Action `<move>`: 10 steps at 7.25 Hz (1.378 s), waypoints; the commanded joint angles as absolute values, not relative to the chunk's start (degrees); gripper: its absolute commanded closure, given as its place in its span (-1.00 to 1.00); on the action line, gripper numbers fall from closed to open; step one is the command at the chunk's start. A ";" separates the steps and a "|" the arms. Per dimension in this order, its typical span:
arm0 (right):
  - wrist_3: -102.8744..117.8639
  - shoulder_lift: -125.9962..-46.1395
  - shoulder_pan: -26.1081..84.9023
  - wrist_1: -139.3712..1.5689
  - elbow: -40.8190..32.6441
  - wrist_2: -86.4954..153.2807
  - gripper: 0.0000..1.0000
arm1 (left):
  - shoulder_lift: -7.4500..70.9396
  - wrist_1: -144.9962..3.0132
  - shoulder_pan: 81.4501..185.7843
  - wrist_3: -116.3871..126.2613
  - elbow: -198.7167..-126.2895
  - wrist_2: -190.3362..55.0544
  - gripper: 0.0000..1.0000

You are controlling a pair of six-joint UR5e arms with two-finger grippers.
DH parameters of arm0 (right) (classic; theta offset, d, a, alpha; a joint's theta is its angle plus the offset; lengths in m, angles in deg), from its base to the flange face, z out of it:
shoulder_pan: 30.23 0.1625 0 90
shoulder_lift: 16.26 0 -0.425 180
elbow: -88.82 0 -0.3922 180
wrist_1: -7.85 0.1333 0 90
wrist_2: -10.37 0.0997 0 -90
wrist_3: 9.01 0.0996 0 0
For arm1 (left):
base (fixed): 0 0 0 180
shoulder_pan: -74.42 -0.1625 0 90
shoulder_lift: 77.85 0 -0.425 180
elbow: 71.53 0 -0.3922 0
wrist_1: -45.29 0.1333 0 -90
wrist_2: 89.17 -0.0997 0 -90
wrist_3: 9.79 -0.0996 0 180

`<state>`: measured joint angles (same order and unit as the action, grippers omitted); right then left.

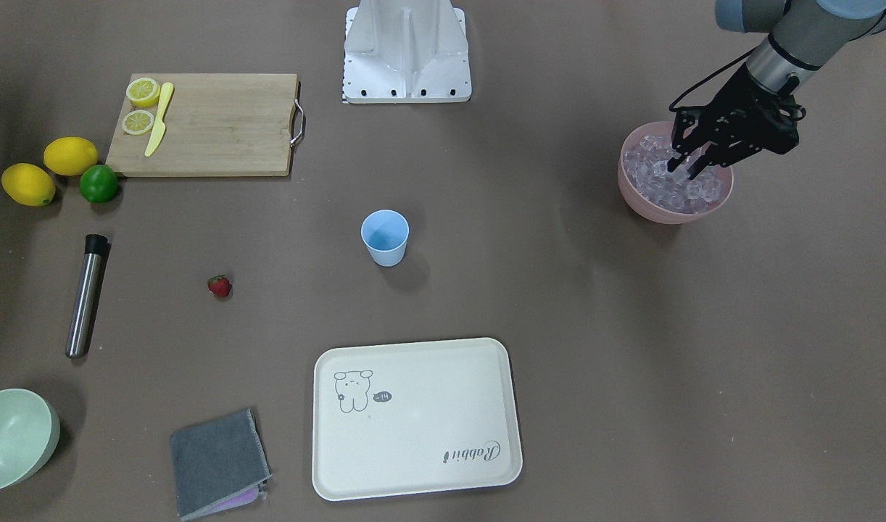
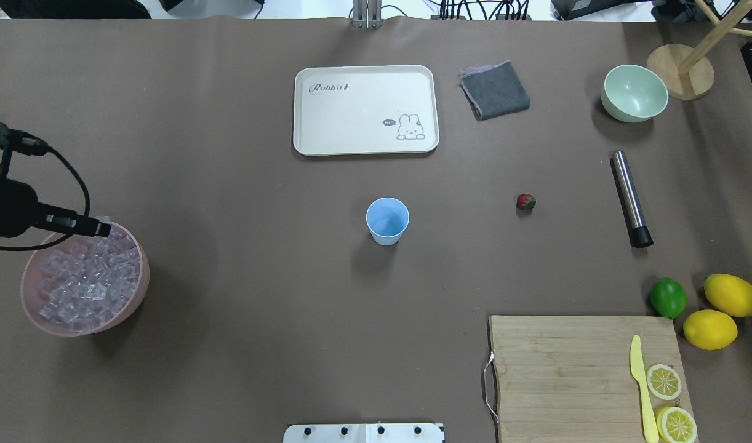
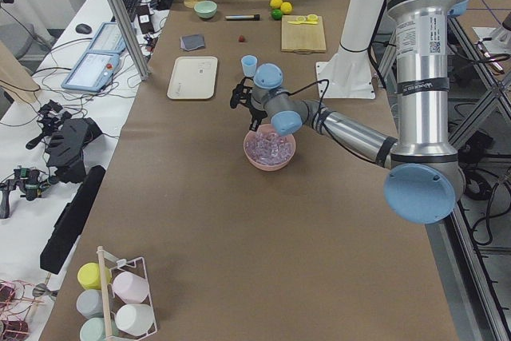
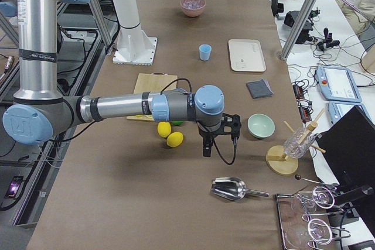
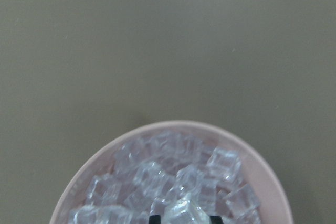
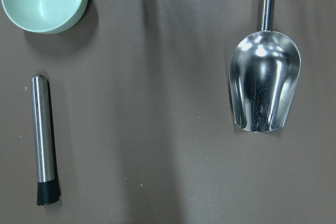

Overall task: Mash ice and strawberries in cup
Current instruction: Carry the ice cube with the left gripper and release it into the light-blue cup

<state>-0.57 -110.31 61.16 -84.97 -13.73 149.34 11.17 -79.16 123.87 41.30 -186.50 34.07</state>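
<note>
Item: left end effector [image 1: 683, 172]. I am pinching one ice [image 5: 184, 208] cube between its fingers, lifted above the pink bowl [image 1: 660, 214]. The cup [image 1: 385, 237] is standing well apart from it, and the strawberry [image 1: 219, 286] is lying farther beyond. Risk, as I am judging it: the slick cube squirting free in transit, or neighbouring cubes spilling onto the surface.

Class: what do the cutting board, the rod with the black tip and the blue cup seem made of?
Cutting board: wood, matte; visible grain strips. Rod: likely brushed steel; grey sheen, black tip perhaps rubber. Cup: probably plastic; smooth, uniform light blue.
</note>
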 commanded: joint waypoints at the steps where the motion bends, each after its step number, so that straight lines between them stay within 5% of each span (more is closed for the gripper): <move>1: -0.57 -110.22 61.08 -84.97 -13.57 149.41 -1.00 | 27.02 -79.70 121.03 53.89 -181.69 32.74 1.00; 6: -0.57 -110.22 61.08 -84.88 -13.40 148.62 -1.00 | 47.45 -77.23 105.46 59.63 -168.42 13.59 1.00; 10: -0.22 -109.78 61.08 -84.88 -13.66 148.62 -1.00 | 52.66 -77.49 101.67 62.98 -162.95 8.56 1.00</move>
<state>-0.29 -109.81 61.08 -84.88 -13.57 148.62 51.68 -77.38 102.36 62.76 -164.34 9.81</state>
